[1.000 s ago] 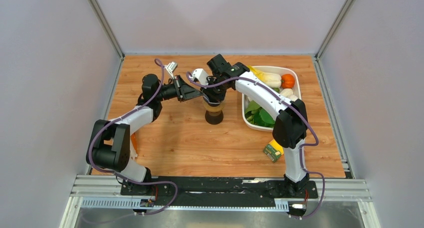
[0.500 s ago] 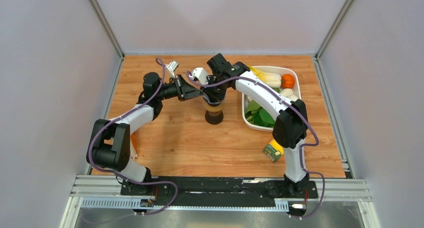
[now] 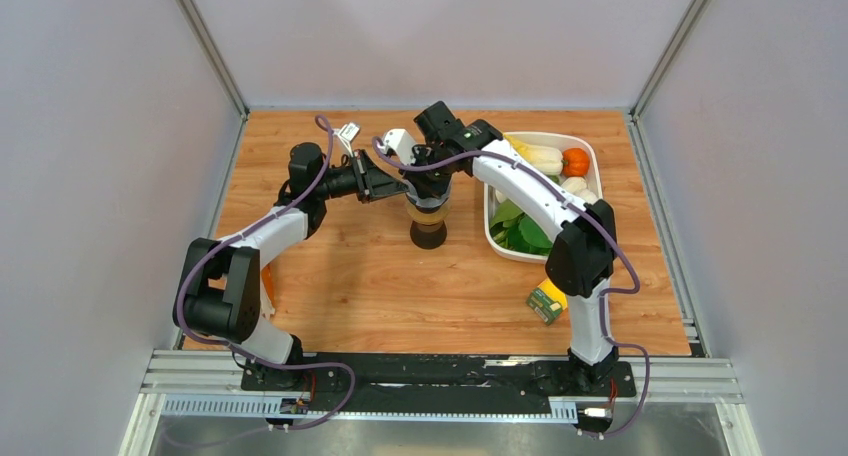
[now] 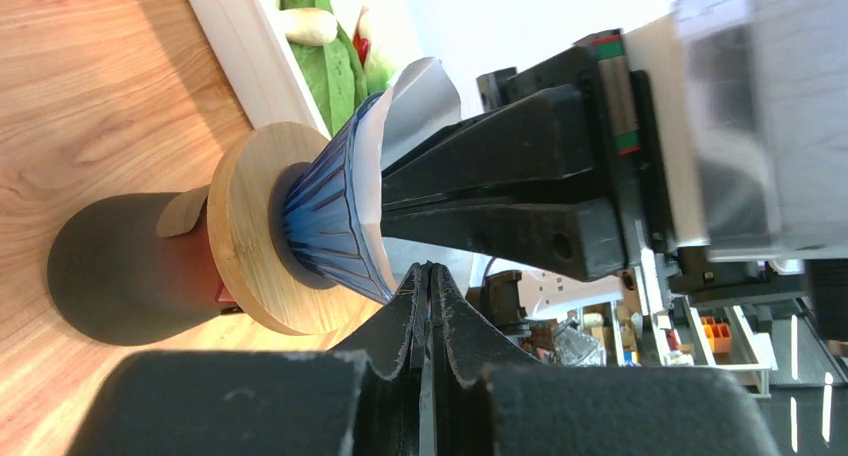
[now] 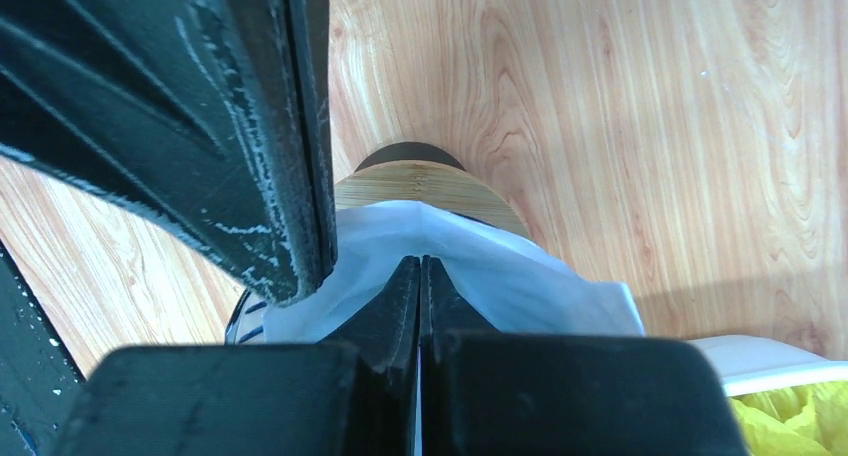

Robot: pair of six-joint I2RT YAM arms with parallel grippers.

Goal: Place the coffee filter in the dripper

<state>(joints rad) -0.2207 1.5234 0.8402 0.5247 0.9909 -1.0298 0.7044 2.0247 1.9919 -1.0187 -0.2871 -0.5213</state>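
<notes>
The dripper (image 3: pixel 428 226) stands mid-table, with a dark base (image 4: pixel 120 266), a wooden collar (image 4: pixel 250 226) and a blue ribbed cone (image 4: pixel 335 211). The white coffee filter (image 5: pixel 500 276) sits inside the cone, and one flap rises above the rim (image 4: pixel 420 96). My right gripper (image 3: pixel 425 191) is over the dripper's mouth, its jaws shut (image 5: pixel 420 264), with the tips down in the filter. My left gripper (image 3: pixel 392 188) is shut (image 4: pixel 428 271), with its tips at the cone's rim on the left side. I see nothing between its jaws.
A white tub (image 3: pixel 592 166) of vegetables stands just right of the dripper. A green carton (image 3: pixel 545 303) lies near the right arm's base. A small orange object (image 3: pixel 266 281) lies by the left arm. The cell walls close in the table.
My left gripper has stayed at the dripper's rim. My right gripper has shifted slightly over the dripper's mouth. The dripper has not moved.
</notes>
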